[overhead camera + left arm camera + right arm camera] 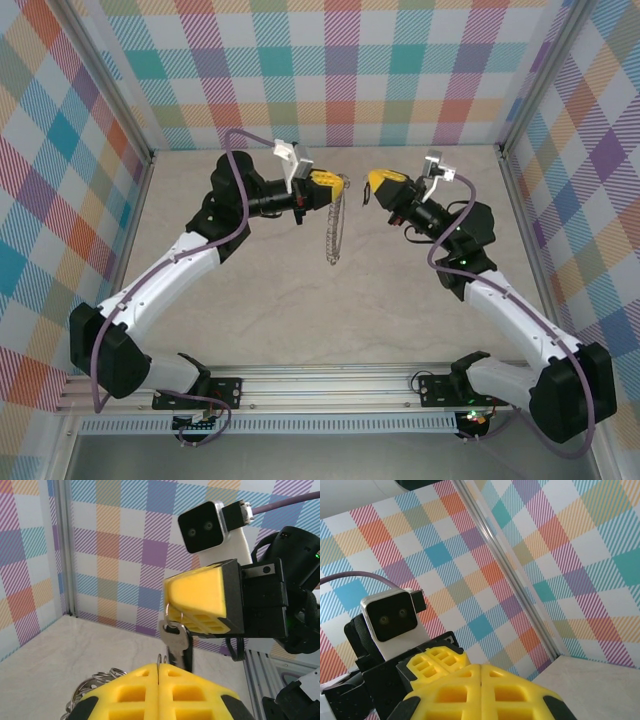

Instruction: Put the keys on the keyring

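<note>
Arms are raised from the near edge, elbows bent outward, wrists turned toward each other | left fingers (326,181) are pressed together on the keyring (335,235), which is hung below them over the tabletop (250,300) | right fingers (385,183) are clamped on the key (175,637), held just beside the left ones
</note>
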